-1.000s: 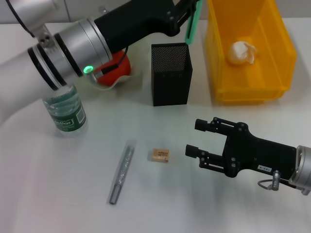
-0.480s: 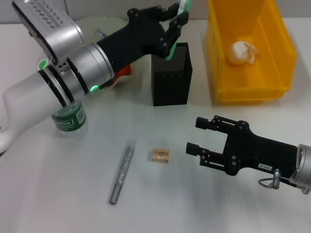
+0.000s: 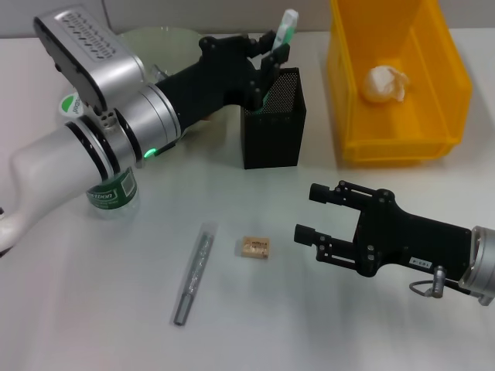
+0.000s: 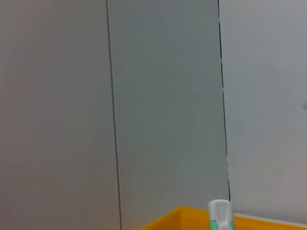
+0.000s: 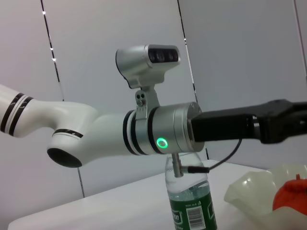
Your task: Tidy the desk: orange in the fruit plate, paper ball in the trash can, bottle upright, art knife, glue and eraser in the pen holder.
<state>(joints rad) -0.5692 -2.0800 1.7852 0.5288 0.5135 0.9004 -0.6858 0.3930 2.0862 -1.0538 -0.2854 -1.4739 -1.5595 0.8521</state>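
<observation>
one eraser (image 3: pixel 254 246), one paper ball (image 3: pixel 384 83)

I'm seeing the left arm covering most of the fruit plate (image 3: pixel 158 37) and all but a red sliver of the orange (image 5: pixel 290 193) in the head view. It's also hiding the bottle's (image 3: pixel 112 191) neck and cap in the right wrist view. The green-and-white tool's (image 3: pixel 283 35) lower end is sinking behind the left hand (image 3: pixel 261 68), but the hand is gripping it. The trash can's (image 3: pixel 456 85) far wall is getting cropped overhead.
</observation>
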